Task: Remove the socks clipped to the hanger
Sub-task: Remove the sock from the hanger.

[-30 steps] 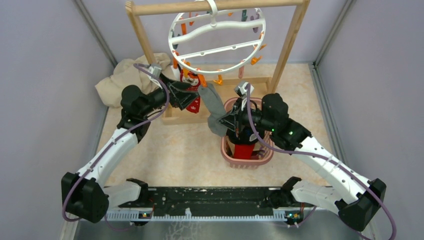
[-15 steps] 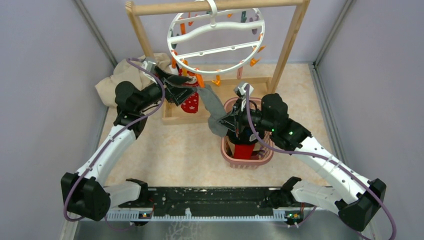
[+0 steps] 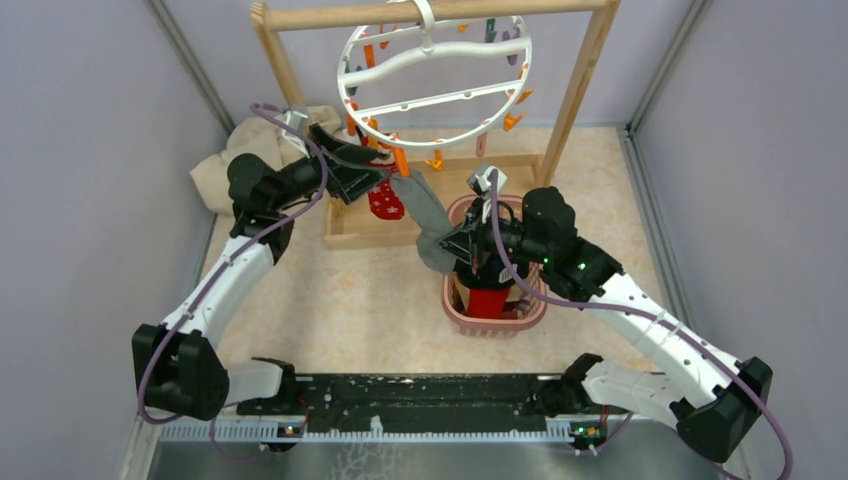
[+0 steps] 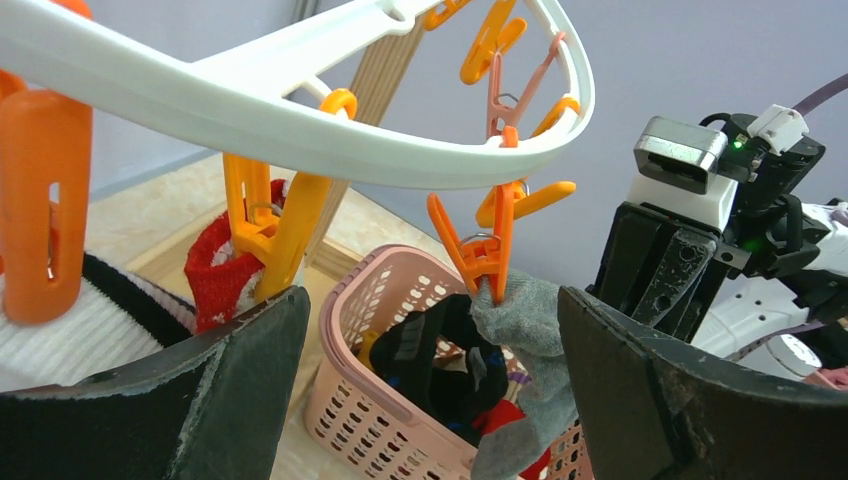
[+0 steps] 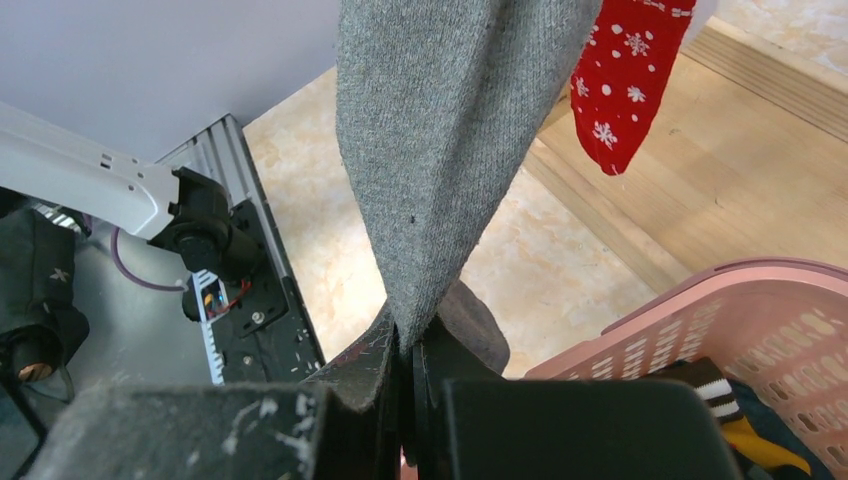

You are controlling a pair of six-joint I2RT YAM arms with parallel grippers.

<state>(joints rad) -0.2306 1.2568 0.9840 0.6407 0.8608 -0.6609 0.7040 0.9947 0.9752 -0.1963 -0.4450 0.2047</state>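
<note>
The white ring hanger (image 3: 432, 135) hangs from the wooden rack. A grey sock (image 3: 425, 215) stretches down from an orange clip (image 4: 482, 258) on the ring, and my right gripper (image 3: 448, 250) is shut on its lower end (image 5: 440, 130) beside the basket. A red sock with white pattern (image 3: 385, 200) hangs from a yellow-orange clip (image 4: 265, 230). My left gripper (image 3: 368, 170) is open just under the ring's near-left edge. Nothing is held between its fingers (image 4: 250, 390), and the red sock (image 4: 215, 275) lies behind its left finger. A white, black-striped sock (image 4: 60, 335) hangs at far left.
A pink lattice basket (image 3: 455, 310) under the right arm holds black, red and yellow socks. The wooden rack frame (image 3: 583, 85) and its base board (image 3: 350, 232) stand at the back. A beige cloth (image 3: 235, 160) is bunched behind the left arm. Grey walls close both sides.
My left arm has moved back and up toward the ring's lower left edge, still open, uncovering the red sock. The right arm and grey sock have not moved.
</note>
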